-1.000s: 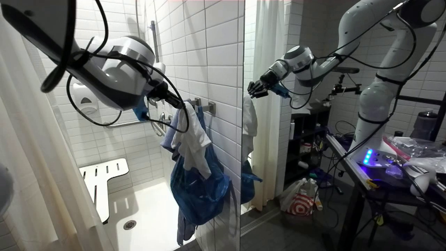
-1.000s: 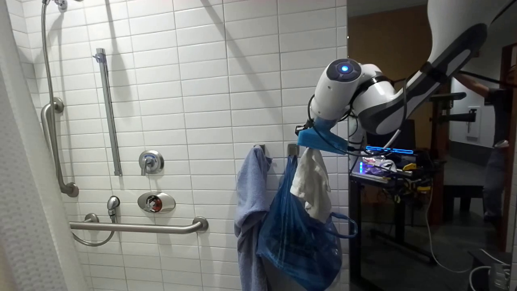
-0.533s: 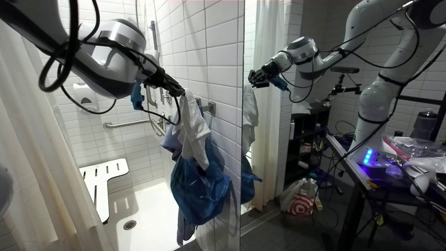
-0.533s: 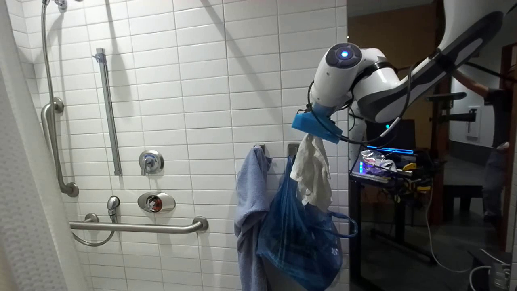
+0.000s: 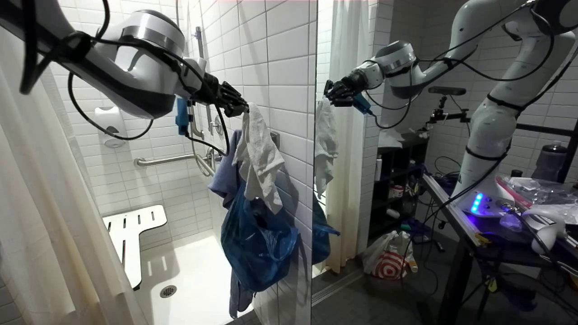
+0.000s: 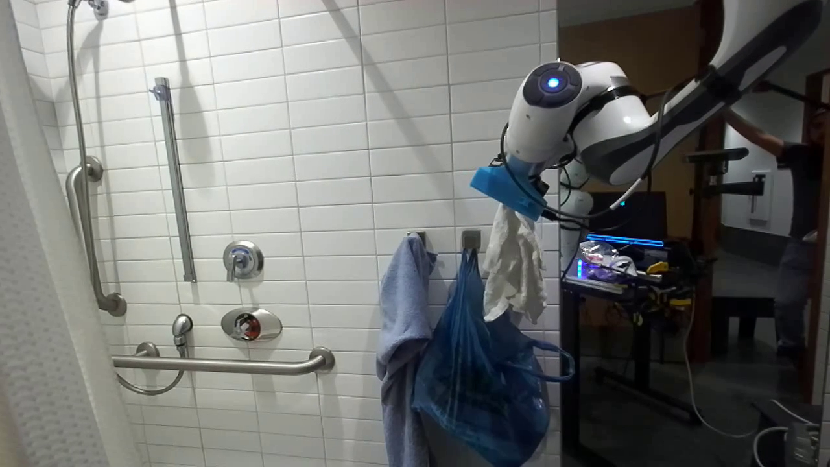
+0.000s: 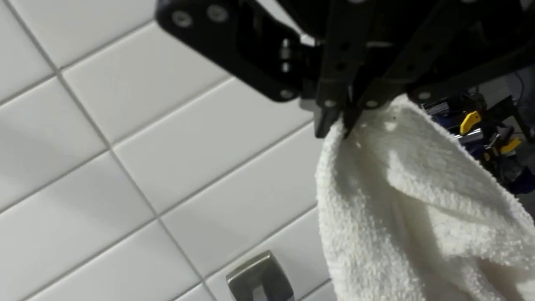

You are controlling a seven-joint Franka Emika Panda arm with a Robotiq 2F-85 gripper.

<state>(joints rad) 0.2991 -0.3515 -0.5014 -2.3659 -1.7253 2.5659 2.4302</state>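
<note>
Higher than the hook (image 6: 471,239), the gripper (image 7: 339,125) pinches the top of the cloth (image 7: 409,217), which hangs just right of the hook in an exterior view. The bag (image 6: 480,389) hangs from the hook, the towel (image 6: 403,311) left of it.

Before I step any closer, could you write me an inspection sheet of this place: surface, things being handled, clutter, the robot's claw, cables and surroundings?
Surface: white tiled wall with metal hook.
Things being handled: white cloth, hanging in front of blue bag; whether they touch, I can't tell.
Clutter: plastic packaging and red-and-white patterned bag, apparently seen in a mirror.
Gripper: shut on the cloth's upper end.
Cables: black cable looping by the arm.
Surroundings: bluish towel next to the blue bag, shower curtain, shower seat, grab bar.
</note>
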